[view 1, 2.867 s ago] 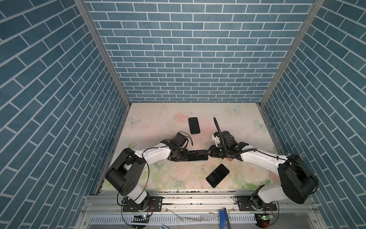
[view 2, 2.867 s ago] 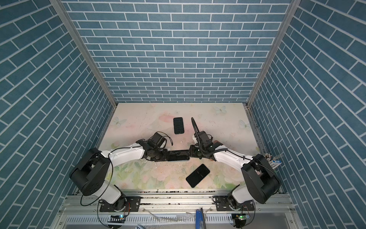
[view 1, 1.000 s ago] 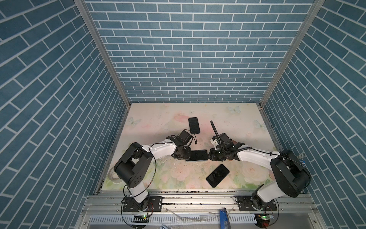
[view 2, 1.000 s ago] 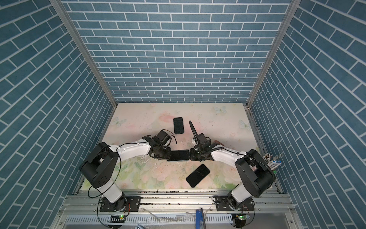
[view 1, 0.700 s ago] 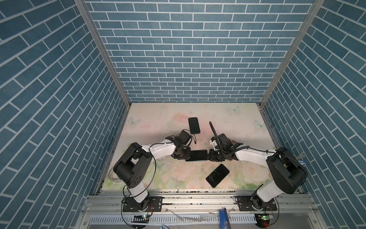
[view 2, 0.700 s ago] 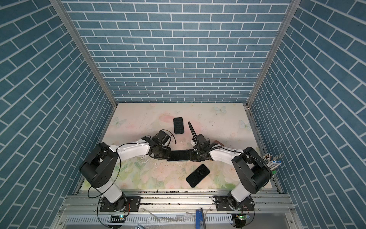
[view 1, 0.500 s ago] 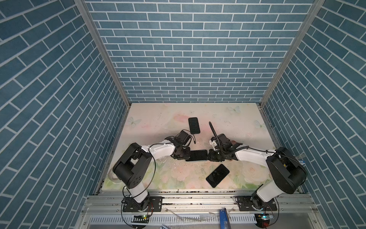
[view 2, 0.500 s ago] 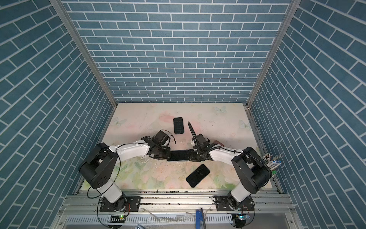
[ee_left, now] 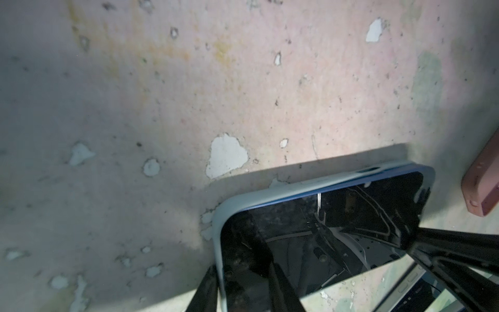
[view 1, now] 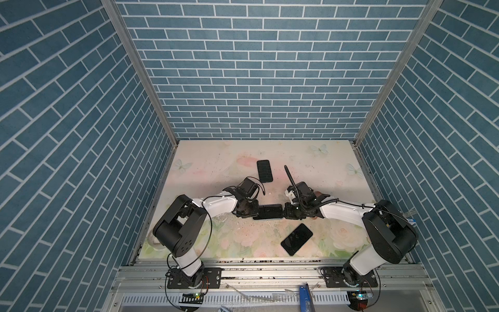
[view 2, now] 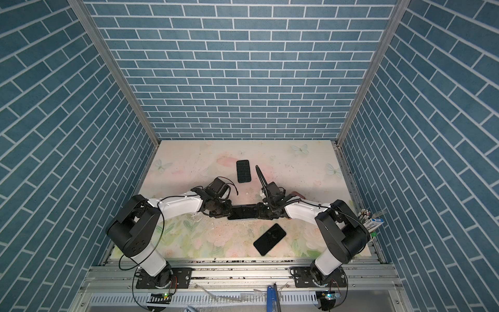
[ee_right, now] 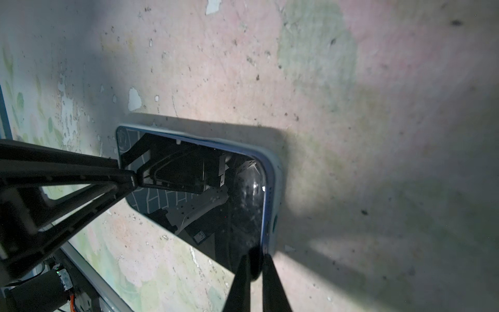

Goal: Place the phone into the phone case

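Left of the phone [view 1: 270, 211]: left gripper [view 1: 254, 212], matte black, on a glossy white arm. Straddles the short end of the phone case [ee_left: 270, 190] with fingers [ee_left: 205, 287] a little apart, one outside the rim, one over the glass; cannot tell whether pinching or only resting.

Phone itself: flat on the table [view 1: 216, 162], a gripper at each short end. Black mirror glass, rounded corners, inside the pale grey-blue, soft-looking case; thin blue edge band showing above the rim along one long side.

Beyond the phone, toward the back wall: dark rounded slab [view 1: 264, 171] with a grid of ridges; phone or case, cannot tell.

Right of the phone: right gripper [ee_right: 255, 267], slim black fingers drawn almost together, only a slit between them, tips down on the glass beside the rim. Behind it, a reddish-brown block [ee_left: 483, 186], cut off by the left wrist frame and half hidden by the arm in both top views. Right of the phone and nearer the front rail: second phone [view 1: 297, 239], glossy black, lying askew.

Hard to read in both top views: fingertips merging with the black glass. Screen crowded with reflections of arms and brick.

Table: pale floral print with butterflies, pink and green, scuffed, speckled, chipped to white patches. Blue brick-pattern walls [view 1: 256, 81] on three sides, aluminium posts at the corners.
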`<state>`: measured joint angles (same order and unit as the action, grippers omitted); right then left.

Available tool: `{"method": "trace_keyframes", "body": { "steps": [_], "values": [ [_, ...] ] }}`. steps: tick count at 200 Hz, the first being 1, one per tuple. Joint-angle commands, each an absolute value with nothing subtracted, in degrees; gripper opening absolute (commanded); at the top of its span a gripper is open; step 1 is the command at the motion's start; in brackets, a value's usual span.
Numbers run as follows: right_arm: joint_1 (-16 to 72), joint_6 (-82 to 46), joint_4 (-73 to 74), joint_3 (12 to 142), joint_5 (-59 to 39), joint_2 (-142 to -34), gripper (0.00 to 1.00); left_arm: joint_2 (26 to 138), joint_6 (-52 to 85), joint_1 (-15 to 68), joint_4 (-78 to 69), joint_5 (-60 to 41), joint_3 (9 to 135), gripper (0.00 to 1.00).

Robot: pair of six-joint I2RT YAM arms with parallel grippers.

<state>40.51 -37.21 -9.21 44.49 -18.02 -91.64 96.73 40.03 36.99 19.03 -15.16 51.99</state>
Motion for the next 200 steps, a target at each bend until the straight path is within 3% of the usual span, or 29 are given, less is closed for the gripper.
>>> {"method": "trace_keyframes", "body": {
  "steps": [1,57,75,126,200],
  "values": [
    [43.8,-37.3,-7.0,44.0,-19.7,-96.3,0.10,100.5,40.4,38.7,12.1,-21.1,49.8,0.33],
    [45.0,-37.8,-6.2,43.4,-18.6,-97.5,0.10,99.8,39.8,38.7,13.2,-20.7,50.1,0.33],
    [44.4,-34.9,-10.8,45.0,-15.6,-94.5,0.02,97.4,37.5,38.7,17.7,-17.8,51.5,0.33],
    [36.6,-29.4,-18.8,51.2,-15.6,-88.0,0.08,89.4,33.0,38.8,30.3,-9.6,55.3,0.34],
    [33.9,-25.4,-20.4,67.0,-20.2,-103.7,0.10,85.8,40.6,44.8,21.0,-11.3,46.3,0.33]
  ]
}}
